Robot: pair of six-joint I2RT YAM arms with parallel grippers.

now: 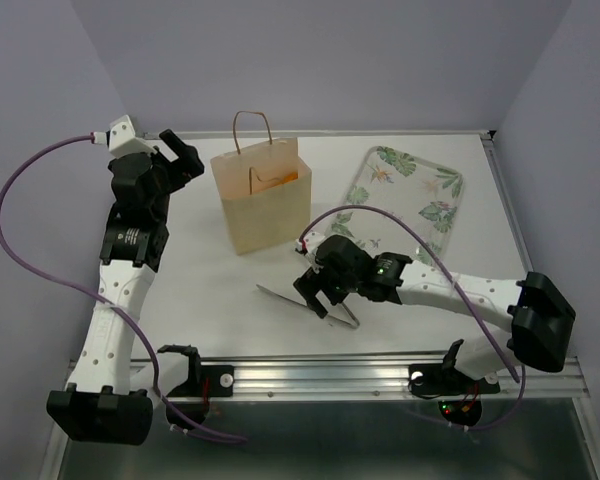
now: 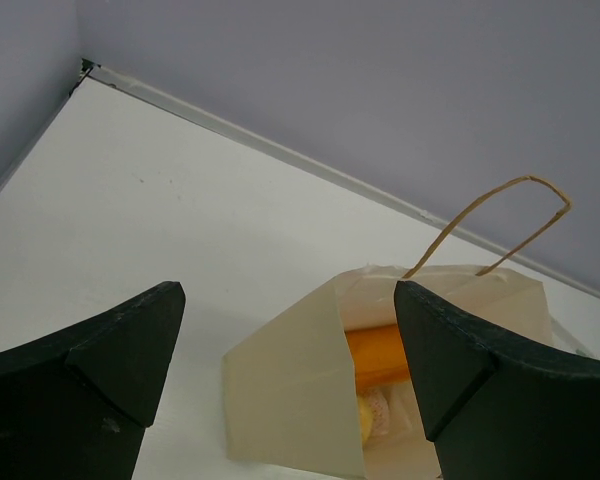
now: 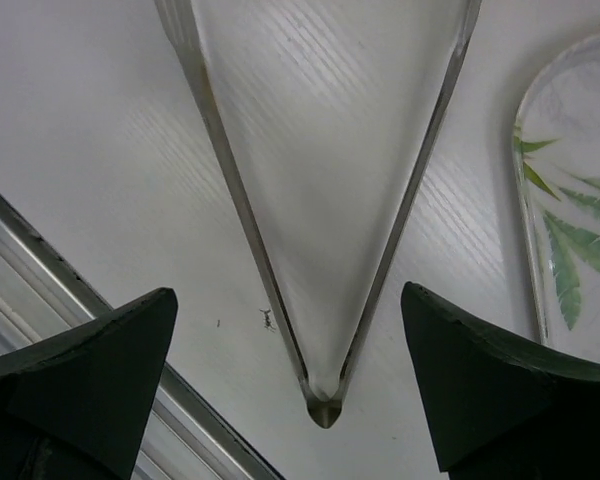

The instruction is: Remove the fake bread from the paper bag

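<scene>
I see the fake bread [image 2: 378, 355] inside the paper bag [image 1: 260, 205] at 12 o'clock on the bench [image 1: 200, 290], left claw [image 1: 183, 158] wide open, empty, at its 9, right claw [image 1: 320, 298] open, empty, over tongs [image 3: 323, 405] at 5.

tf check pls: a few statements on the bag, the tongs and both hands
1. The paper bag stands upright on the table. True.
2. The fake bread lies on the floral tray. False: it is inside the bag.
3. The right hand grips the tongs. False: it is open above them, and they lie on the table.
4. The left hand is open and holds nothing. True.
</scene>
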